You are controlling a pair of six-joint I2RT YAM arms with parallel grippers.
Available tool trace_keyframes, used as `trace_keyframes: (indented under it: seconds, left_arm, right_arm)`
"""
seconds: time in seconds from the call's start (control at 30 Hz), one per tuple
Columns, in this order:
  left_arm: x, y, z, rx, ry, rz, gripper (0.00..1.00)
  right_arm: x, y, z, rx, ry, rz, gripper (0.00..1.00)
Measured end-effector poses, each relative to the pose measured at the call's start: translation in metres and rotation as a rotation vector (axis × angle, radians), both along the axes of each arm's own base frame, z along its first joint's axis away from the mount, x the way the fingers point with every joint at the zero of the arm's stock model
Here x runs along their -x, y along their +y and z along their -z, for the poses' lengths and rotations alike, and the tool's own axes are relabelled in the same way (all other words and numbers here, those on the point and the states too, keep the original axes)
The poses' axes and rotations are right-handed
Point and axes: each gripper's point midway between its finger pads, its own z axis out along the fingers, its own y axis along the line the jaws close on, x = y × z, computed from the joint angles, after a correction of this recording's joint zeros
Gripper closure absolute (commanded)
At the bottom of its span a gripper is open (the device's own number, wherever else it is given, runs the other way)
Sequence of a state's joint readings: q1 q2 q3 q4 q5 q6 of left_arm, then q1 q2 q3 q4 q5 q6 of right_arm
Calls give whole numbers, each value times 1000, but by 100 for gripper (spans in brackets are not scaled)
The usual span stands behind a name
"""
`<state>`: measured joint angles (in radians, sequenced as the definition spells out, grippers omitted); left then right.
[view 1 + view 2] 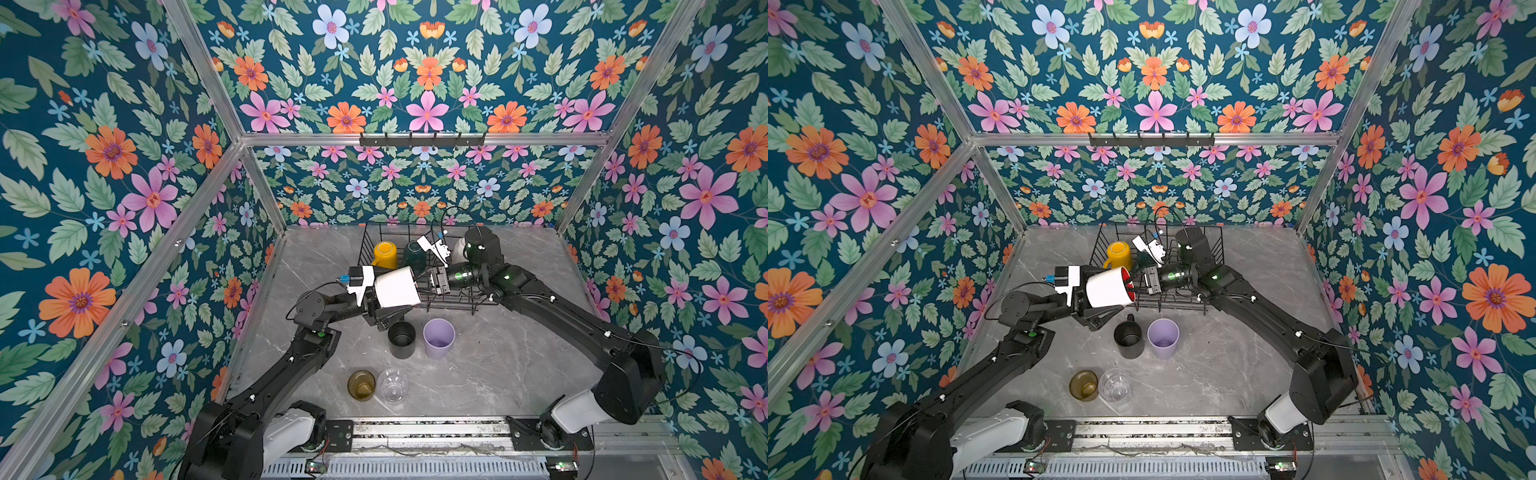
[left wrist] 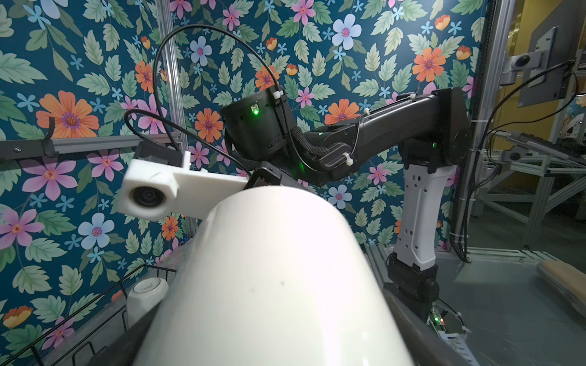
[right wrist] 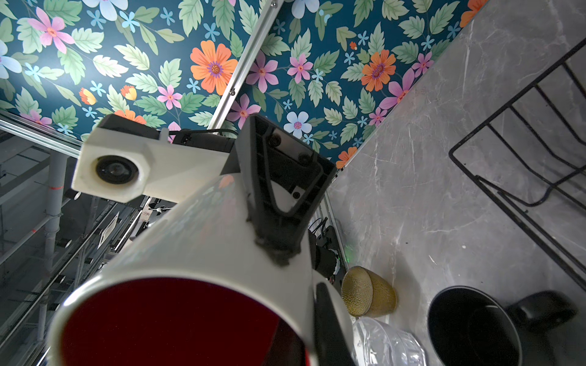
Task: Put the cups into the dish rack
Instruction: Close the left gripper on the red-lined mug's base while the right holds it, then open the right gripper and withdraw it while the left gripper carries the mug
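A white mug with a red inside [image 1: 397, 289] [image 1: 1108, 287] [image 2: 269, 279] [image 3: 196, 247] hangs on its side just in front of the dish rack [image 1: 371, 245] [image 3: 523, 158]. My left gripper [image 1: 392, 293] is open around its body. My right gripper [image 1: 422, 286] [image 3: 304, 336] is shut on its rim by the handle. Inside the rack sit a yellow mug [image 1: 385, 254], a teal mug [image 1: 413, 253] and a cream mug [image 2: 147, 293]. On the table stand a black mug [image 1: 402, 338], a lilac tumbler [image 1: 438, 337], an olive-amber glass [image 1: 360, 385] and a clear glass [image 1: 392, 385].
A black hook rail [image 1: 422, 140] hangs on the back wall above the rack. The grey marble table [image 1: 519, 353] is walled in by floral panels. An aluminium rail [image 1: 428, 428] runs along the front edge between the two arm bases.
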<state>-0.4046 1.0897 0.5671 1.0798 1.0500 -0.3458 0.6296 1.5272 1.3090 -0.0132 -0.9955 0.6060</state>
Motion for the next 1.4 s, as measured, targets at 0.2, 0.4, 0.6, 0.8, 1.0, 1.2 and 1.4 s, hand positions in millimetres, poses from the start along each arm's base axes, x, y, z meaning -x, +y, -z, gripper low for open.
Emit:
trace_keyframes:
  seconds: [0.2, 0.4, 0.6, 0.8, 1.0, 1.2, 1.4]
  left_arm:
    - [0, 0, 1, 1, 0, 1, 9]
    - [0, 1, 0, 9, 7, -5, 16]
    - [0, 2, -2, 16, -2, -9, 27]
    - [1, 3, -5, 22, -6, -14, 56]
    - [1, 5, -9, 37, -9, -33, 85]
    - [-2, 9, -11, 59, 1, -75, 100]
    - [-6, 13, -18, 75, 15, -114, 100]
  right_arm:
    - [3, 5, 2, -2, 17, -19, 100]
    - [3, 8, 1, -10, 27, -25, 100]
    - [3, 10, 0, -17, 22, -32, 100]
    - [3, 11, -2, -25, 17, -36, 100]
    - [4, 12, -5, -33, 8, -43, 92]
    - [3, 12, -6, -33, 3, -35, 79]
    - [2, 10, -10, -31, -9, -12, 61]
